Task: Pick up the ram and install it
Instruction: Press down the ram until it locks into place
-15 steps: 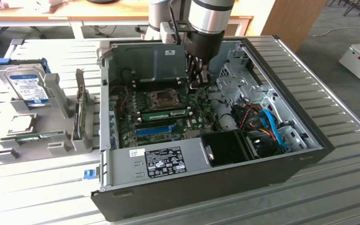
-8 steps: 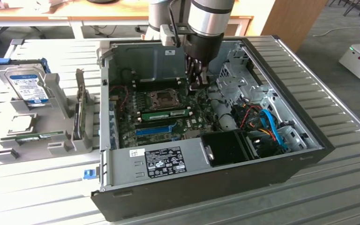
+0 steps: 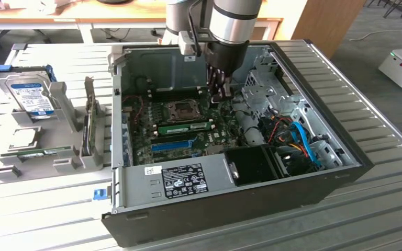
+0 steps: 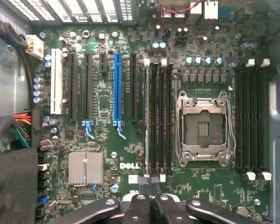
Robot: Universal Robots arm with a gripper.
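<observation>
The ram (image 4: 146, 116) stands on edge in a memory slot of the motherboard (image 4: 107, 100). It is in the outermost slot of the bank, on the side away from the CPU socket (image 4: 204, 126). The wrist view sees it edge-on as a thin pale line. In the exterior view it reads as a green strip lying flat along the board, just beside the socket, on the side toward the case's front edge. Three black memory slots (image 4: 161, 116) lie between the ram and the socket. On the ram's other side run a black expansion slot and then the long blue expansion slot (image 4: 117, 88).

The gripper (image 4: 150, 186) hangs over one end of the ram with its fingers pressed together and nothing between them. I cannot tell whether the tips touch the ram's top edge. The exterior view shows the arm reaching straight down into the open computer case (image 3: 222, 209), near the middle of the board.

A silver heatsink (image 4: 85, 167) sits toward the board's edge beyond the blue slot.

The case lies on its side on a slatted metal table (image 3: 386, 204). Toward the table's edge at the exterior view's left, a grey rack (image 3: 60, 102) holds a hard drive (image 3: 32, 97) with a blue label.
</observation>
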